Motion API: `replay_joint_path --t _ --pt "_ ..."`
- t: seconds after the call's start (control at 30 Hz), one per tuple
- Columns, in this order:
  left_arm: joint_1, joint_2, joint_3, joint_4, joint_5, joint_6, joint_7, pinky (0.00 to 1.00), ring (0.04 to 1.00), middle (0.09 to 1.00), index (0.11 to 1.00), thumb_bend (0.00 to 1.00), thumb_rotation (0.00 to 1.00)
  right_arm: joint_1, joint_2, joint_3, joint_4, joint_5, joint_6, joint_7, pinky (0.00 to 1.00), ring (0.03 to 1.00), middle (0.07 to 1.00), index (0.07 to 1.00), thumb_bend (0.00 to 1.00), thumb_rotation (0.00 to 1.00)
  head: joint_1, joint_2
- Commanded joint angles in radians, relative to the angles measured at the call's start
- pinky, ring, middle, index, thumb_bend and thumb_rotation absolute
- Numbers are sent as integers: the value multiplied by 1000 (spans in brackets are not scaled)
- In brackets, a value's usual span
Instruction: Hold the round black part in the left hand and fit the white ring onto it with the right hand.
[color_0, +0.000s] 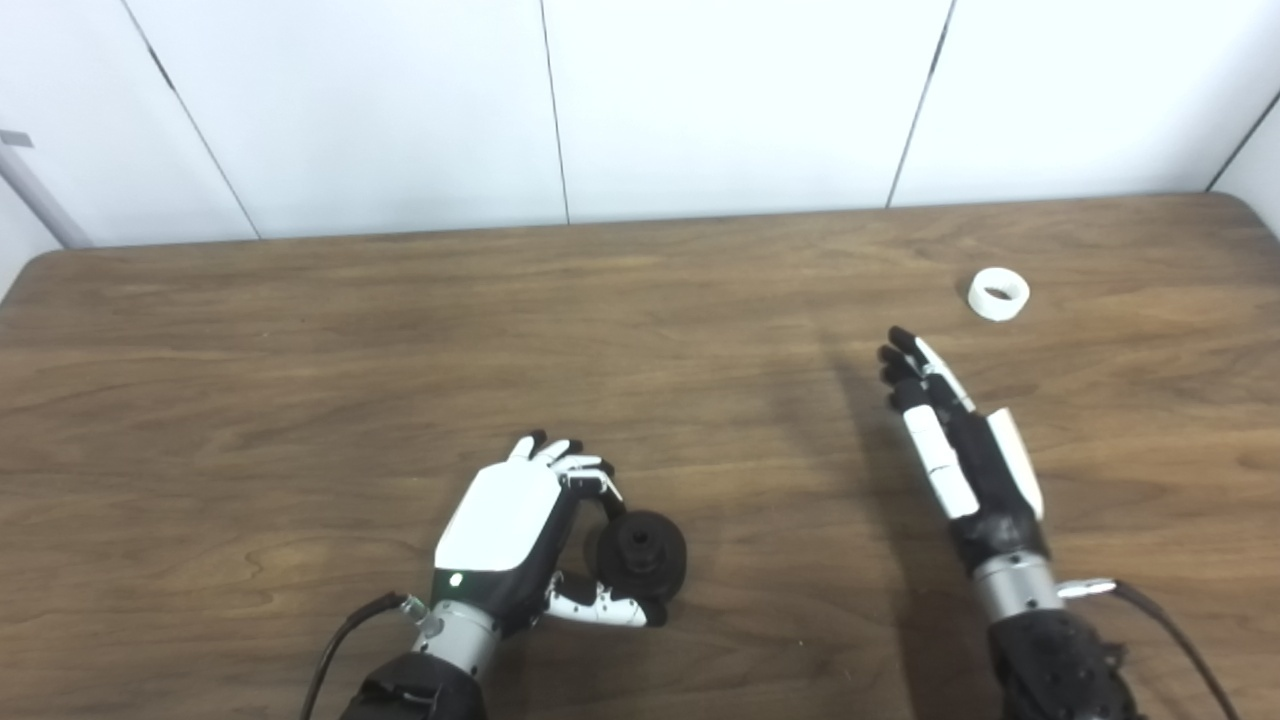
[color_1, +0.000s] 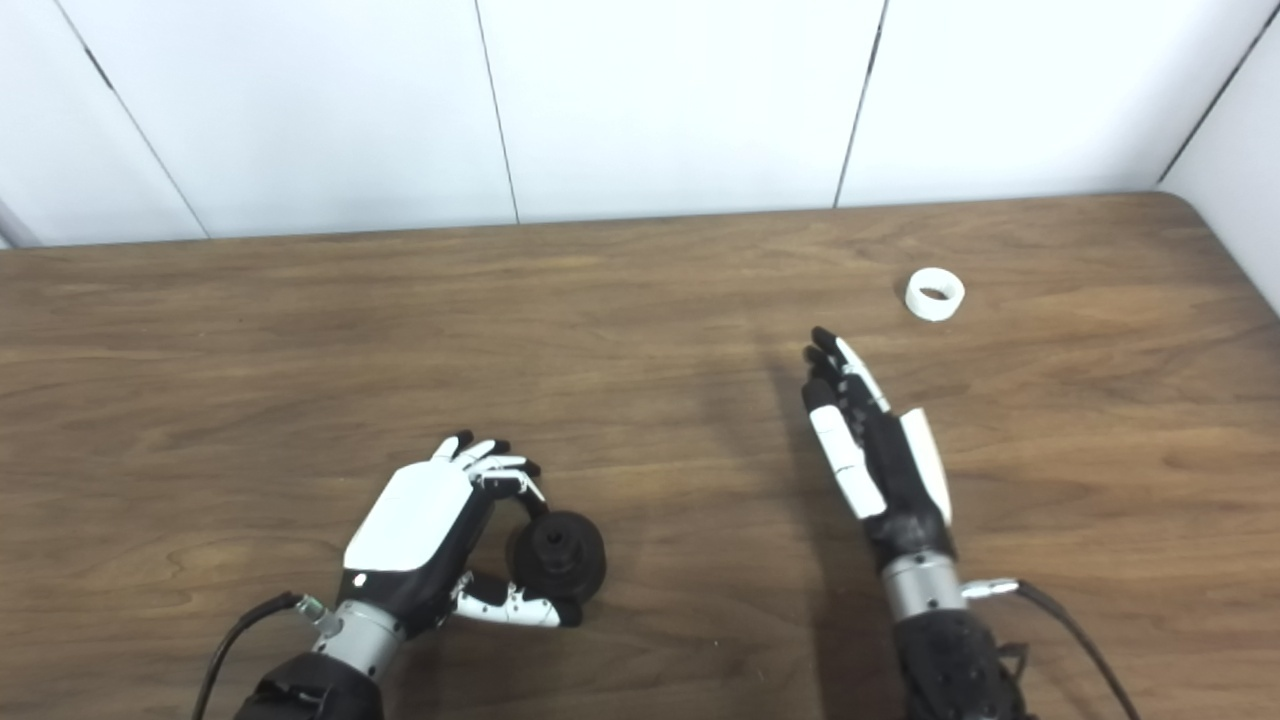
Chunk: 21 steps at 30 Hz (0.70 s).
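Observation:
The round black part (color_0: 642, 555) sits low on the wooden table (color_0: 300, 350), a raised hub with a hole facing up. My left hand (color_0: 520, 530) wraps it: curled fingers (color_0: 590, 478) touch its upper left edge and the thumb runs under its near edge. The white ring (color_0: 998, 294) lies flat at the far right of the table, alone. My right hand (color_0: 950, 450) is open, fingers stretched straight and pointing up-left of the ring, less than half a hand's length short of it and touching nothing.
White wall panels (color_0: 700, 100) stand right behind the table's far edge. The table's rounded right corner (color_0: 1240, 205) lies just beyond the ring. Cables trail from both wrists at the bottom edge.

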Motion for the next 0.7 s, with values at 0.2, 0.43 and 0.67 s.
replay_joint_path --t 0.2,0.43,0.67 --pt "19 18 -4 20 13 -5 -21 1000 911 796 483 524 53 -111 -101 -44 -67 -72 80 8 830 879 894 865 519 600 -60 -4" --pt "24 37 16 36 -6 -38 12 1000 901 790 482 525 52 -203 -197 -64 -50 -154 148 21 771 845 863 816 601 464 -125 -12" --pt "29 46 33 47 -29 -55 23 1000 898 780 481 524 50 -303 -292 -87 52 -185 145 17 937 936 901 802 662 392 -160 -17"
